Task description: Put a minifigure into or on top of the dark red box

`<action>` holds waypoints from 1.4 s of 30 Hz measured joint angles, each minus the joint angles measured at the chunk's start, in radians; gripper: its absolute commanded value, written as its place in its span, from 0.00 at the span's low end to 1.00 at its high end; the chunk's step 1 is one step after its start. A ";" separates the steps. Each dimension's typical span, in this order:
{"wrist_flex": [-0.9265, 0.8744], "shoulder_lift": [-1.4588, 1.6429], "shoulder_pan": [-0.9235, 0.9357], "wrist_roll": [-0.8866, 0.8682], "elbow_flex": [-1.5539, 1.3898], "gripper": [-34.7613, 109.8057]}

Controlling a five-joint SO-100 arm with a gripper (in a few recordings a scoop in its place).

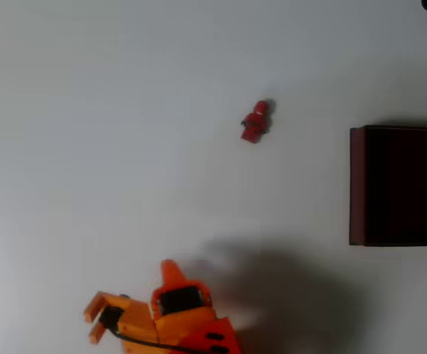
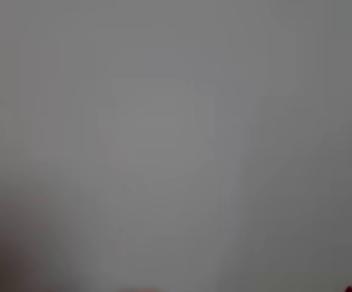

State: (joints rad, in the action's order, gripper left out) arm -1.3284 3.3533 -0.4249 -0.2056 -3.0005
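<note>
In the overhead view the orange gripper (image 1: pixel 94 321) sits at the bottom edge of the white table (image 1: pixel 110 125), its two short fingers pointing left and nearly closed with nothing between them. The red minifigure (image 1: pixel 256 122) lies on its side well above and to the right of the gripper — out on bare table, touching nothing. The dark red box (image 1: pixel 357 184) stands farther right still, at the picture's right edge, its near-black inside open upward — well apart from both figure and gripper. The wrist view is a grey blur.
</note>
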 measured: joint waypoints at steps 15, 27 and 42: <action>0.040 -0.005 -0.067 -0.776 0.078 0.36; -0.078 0.005 -0.158 -1.203 0.160 0.39; -0.192 0.002 0.038 -1.486 0.163 0.41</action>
State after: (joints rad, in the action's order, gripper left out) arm -1.5202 3.3548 -0.3866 -1.6920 -2.8379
